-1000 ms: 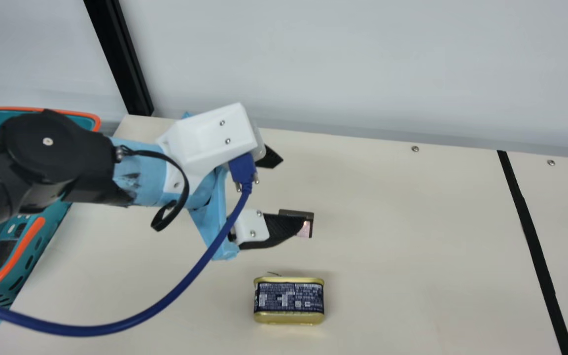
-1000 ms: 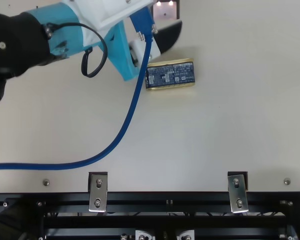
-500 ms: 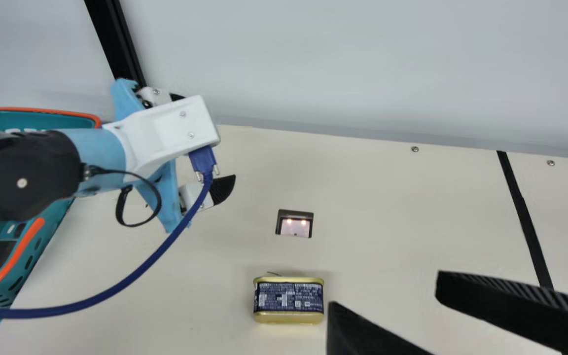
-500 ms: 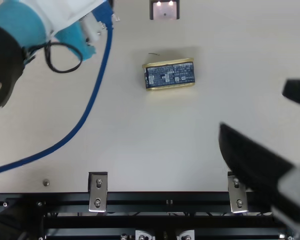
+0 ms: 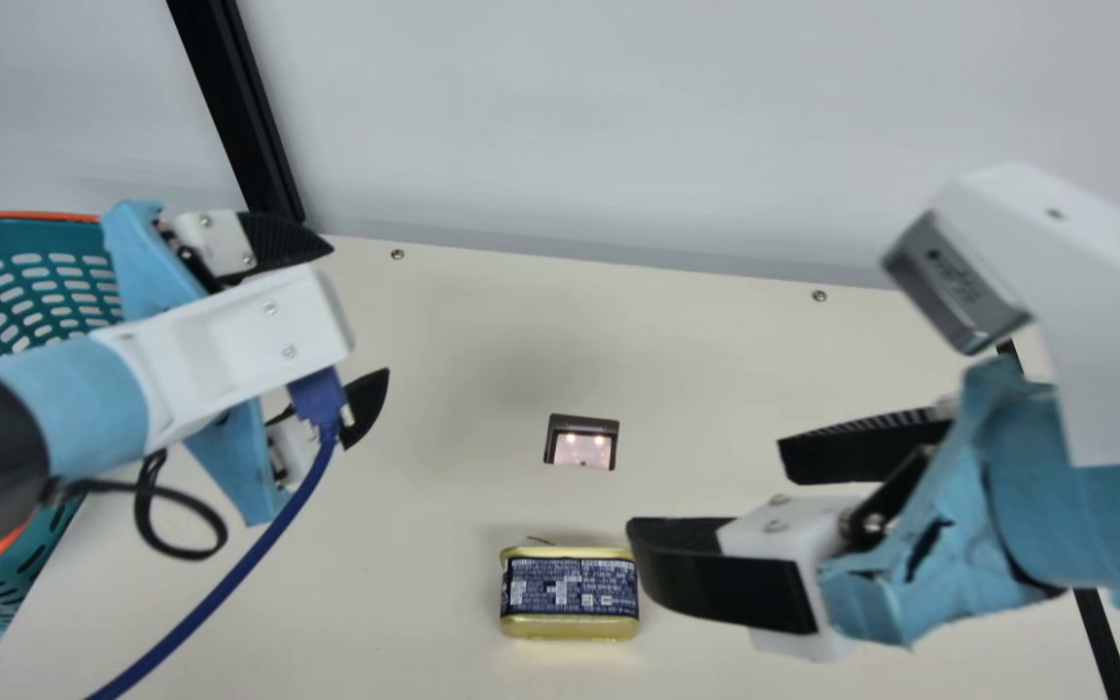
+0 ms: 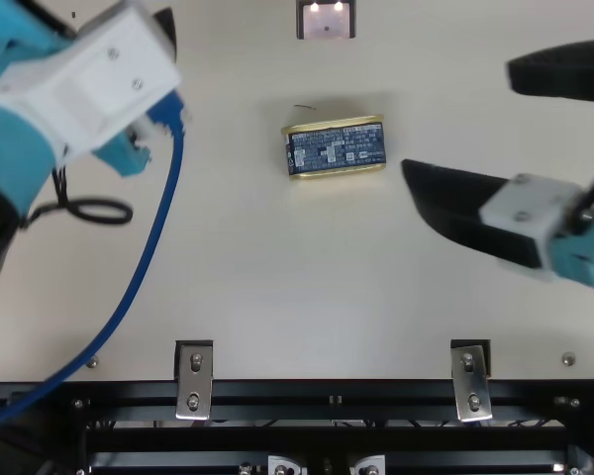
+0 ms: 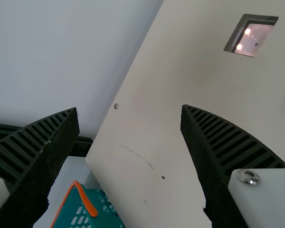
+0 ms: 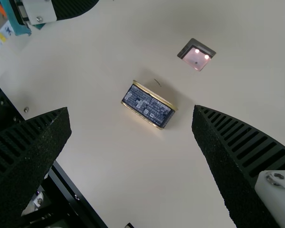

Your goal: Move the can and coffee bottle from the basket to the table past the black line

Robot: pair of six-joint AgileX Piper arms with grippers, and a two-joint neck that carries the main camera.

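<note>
Both tools are held with their fingers spread wide, and nothing is gripped by either: the right tool [image 5: 706, 493] is poised above the counter [image 5: 716, 360], beside the can in the main view, and the left tool [image 5: 359, 311] is seen farther off, by the basket. On the counter, the can [image 5: 570, 589] is laid on its side, its printed label turned up and its gold rims set toward the near and far sides. Its long axis is run crosswise, with the right end angled slightly away in the top view. Beyond it, a small dark-framed square [image 5: 581, 448] is lit by two bright spots. The can is placed between the teal basket [image 5: 11, 215] and the black line [image 5: 1102, 642], which is partly covered by the right arm. Behind the counter, a pale wall [image 5: 618, 126] is seen.
</note>
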